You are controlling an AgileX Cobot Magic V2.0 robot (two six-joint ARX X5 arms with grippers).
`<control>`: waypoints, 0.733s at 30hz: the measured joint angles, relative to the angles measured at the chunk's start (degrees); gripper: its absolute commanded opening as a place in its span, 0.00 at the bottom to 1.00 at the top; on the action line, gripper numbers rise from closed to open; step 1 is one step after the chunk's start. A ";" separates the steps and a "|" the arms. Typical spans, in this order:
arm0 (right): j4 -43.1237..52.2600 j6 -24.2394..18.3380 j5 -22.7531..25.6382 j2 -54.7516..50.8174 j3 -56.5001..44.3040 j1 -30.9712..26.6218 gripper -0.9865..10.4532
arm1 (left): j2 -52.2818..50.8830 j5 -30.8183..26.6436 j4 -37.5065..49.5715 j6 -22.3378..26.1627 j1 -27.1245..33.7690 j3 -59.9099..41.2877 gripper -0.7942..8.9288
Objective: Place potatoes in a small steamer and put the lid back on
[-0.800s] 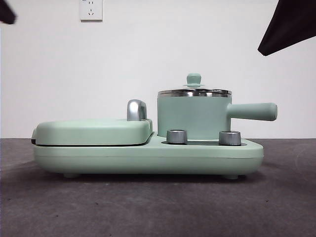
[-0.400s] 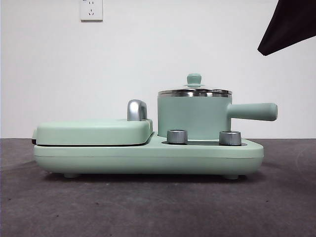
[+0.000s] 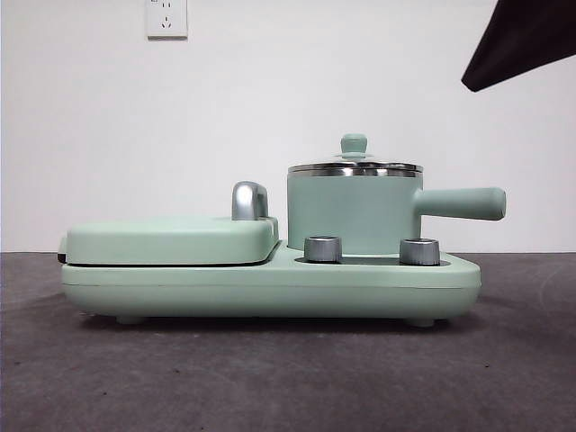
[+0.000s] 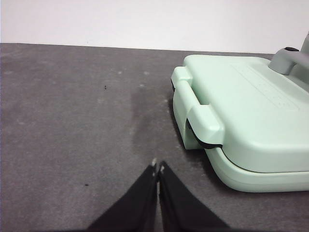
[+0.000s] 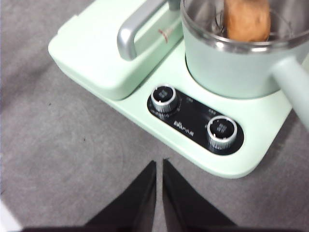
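I'm seeing the potato [image 5: 247, 19] sitting inside the steamer [image 3: 354, 214], lid [image 3: 355, 166] resting on top. Left gripper [image 4: 158, 167] and right gripper [image 5: 159, 164] are hanging beside the steamer's base, jaws pinched together, holding nothing.

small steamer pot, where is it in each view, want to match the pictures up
Front view: the small steamer stands right of centre on the appliance base, lid on, handle pointing right.
Left wrist view: not in it; only the flat griddle cover shows.
Right wrist view: at the top right corner, behind the two knobs.
Shared landmark: the chrome handle beside the griddle cover.
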 measured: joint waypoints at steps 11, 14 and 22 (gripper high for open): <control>0.46 -2.75 1.25 -0.55 -0.15 -0.22 0.10 | 0.00 0.00 -0.02 0.00 0.00 0.00 0.09; 6.82 -7.89 5.62 -5.09 -4.37 -1.99 0.10 | 0.00 -0.02 0.00 0.00 0.00 0.00 0.09; 24.41 -10.51 13.49 -28.89 -27.80 -16.26 0.10 | 0.00 0.00 0.00 0.00 0.00 0.00 0.09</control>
